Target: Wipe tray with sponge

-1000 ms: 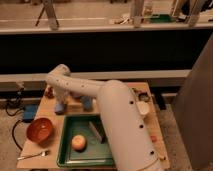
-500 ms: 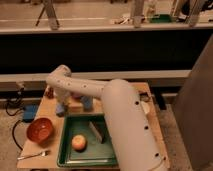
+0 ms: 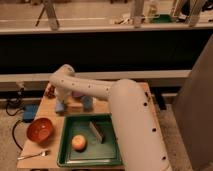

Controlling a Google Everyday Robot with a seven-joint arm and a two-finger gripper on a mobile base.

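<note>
The green tray [image 3: 112, 156] lies at the table's front, with a raised rim. In it are a round orange-yellow fruit [image 3: 78, 143] and a dark flat object [image 3: 98, 132] standing on edge. My white arm reaches from the lower right, bends at the elbow [image 3: 63, 76] and comes down behind the tray. My gripper [image 3: 74, 103] is just beyond the tray's far rim, low over the table. A tan block [image 3: 75, 106], perhaps the sponge, sits right at the gripper between two blue pieces [image 3: 60, 107]. I cannot tell whether it is held.
An orange bowl [image 3: 40, 129] stands left of the tray, with a fork [image 3: 34, 155] in front of it. A blue item [image 3: 30, 112] and cables lie at the table's left edge. A small red object [image 3: 50, 91] is at the back left. A dark counter runs behind.
</note>
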